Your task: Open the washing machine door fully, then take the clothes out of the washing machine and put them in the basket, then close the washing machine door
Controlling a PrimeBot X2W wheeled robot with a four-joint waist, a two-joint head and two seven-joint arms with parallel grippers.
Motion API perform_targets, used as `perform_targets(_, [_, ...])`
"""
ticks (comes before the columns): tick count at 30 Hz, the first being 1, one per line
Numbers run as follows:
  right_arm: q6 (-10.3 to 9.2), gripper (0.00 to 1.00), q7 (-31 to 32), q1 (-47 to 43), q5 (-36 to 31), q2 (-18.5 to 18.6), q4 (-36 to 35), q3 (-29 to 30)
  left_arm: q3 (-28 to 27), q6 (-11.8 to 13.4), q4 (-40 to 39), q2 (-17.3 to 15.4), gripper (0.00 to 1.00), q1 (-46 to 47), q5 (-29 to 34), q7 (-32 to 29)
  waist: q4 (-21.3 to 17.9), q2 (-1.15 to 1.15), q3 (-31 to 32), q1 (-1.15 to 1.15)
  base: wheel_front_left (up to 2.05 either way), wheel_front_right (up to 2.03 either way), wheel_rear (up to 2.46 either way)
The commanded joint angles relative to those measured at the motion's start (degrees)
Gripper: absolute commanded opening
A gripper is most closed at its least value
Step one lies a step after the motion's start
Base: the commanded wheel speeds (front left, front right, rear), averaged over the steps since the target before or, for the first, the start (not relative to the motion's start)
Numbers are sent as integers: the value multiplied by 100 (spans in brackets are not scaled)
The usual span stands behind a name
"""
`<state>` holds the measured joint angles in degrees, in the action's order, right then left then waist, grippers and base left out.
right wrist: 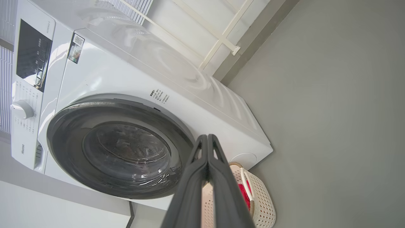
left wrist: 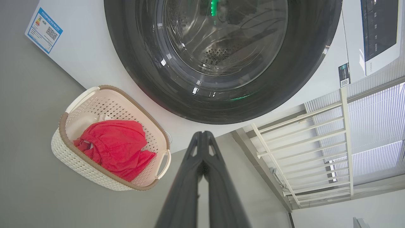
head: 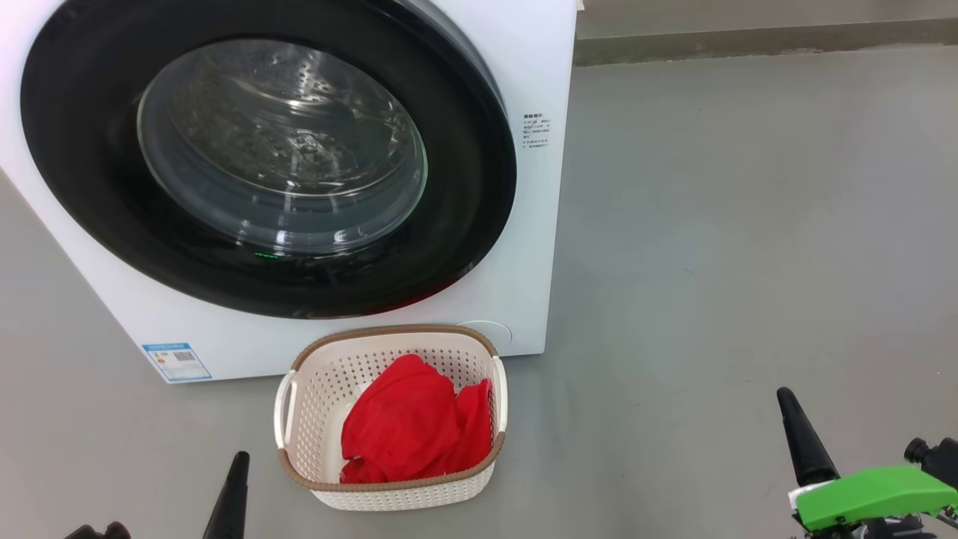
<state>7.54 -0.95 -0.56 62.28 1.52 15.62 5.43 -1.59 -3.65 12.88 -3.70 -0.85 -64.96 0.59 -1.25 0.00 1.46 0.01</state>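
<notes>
Floor (head: 748, 224), smooth and grey, carries everything. On it, toward the far left of the head view, stands the big white front-loading washing machine (head: 535, 247). Its large round door (head: 281, 146), a wide glossy black rim around a bulging clear glass window, lies closed flat against the machine's front. Through the glass the perforated steel drum shows.

Just before the machine's lower right front corner sits the small cream-white perforated plastic basket (head: 404, 495), with a brown woven-look rim and two side handles. It stands upright on the floor, its far rim close to the machine; whether they touch cannot be told. Inside lie the clothes (head: 408, 430), soft bright red fabric bunched toward the basket's right side and near end.

The left claw (left wrist: 202, 134) hangs over the floor on the near left of the basket, its two long dark fingers pressed together at the tips and holding nothing. The right claw (right wrist: 207, 136) is likewise closed and empty, well apart from the basket on its right. A bright green plastic piece (head: 872, 498) sits on the right arm behind that claw. A small blue sticker (head: 177, 361) marks the lower left corner of the machine's front.
</notes>
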Motion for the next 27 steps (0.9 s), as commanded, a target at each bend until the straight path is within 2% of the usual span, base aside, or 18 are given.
perform_targets(1, [2, 0, 28, 338, 165, 95, -155, -30, -161, -78, -103, -35, 0, 278, -127, -25, 3, 0, -4, 0, 0, 0, 0])
perform_targets(27, [-3, 0, 483, 552, 1958, 121, -158, 59, -373, -272, 38, 39, 0, 549, -1773, -459, 80, 0, -105, 0, 0, 0, 0])
